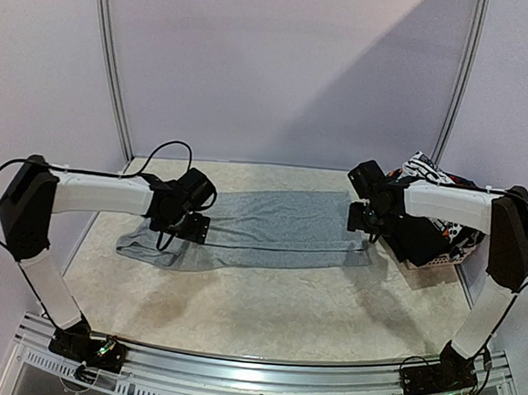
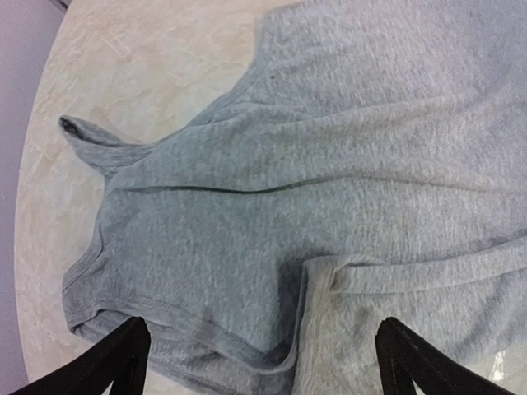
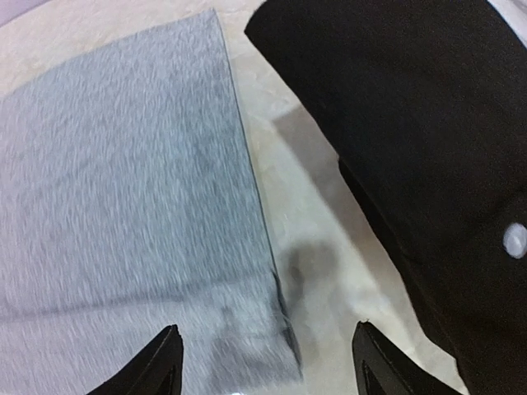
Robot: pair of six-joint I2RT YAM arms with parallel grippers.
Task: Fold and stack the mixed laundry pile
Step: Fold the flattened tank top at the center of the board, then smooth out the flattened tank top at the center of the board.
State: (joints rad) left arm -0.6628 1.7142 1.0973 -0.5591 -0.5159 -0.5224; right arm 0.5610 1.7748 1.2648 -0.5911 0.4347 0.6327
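left gripper [image 2: 263, 366] hangs over the left end of the light grey piece [image 1: 271, 225], fingers wide and holding nothing; the cloth beneath it is rumpled, with hems doubled over and one narrow tab sticking out toward the table [image 1: 264, 316] edge. the grey piece lies spread lengthwise across the middle of the table, its right end flat with a straight edge. right gripper [image 3: 263, 362] hangs over that right edge, fingers likewise apart and empty. just beside it lie the black trousers [image 3: 412, 123], and behind them a white black-striped piece [image 1: 426, 169]. step in hand, as judged: folding the grey piece, none stacked yet. next move calls for both grippers to lower, pinch matching edges, and first smooth the bunched left end.
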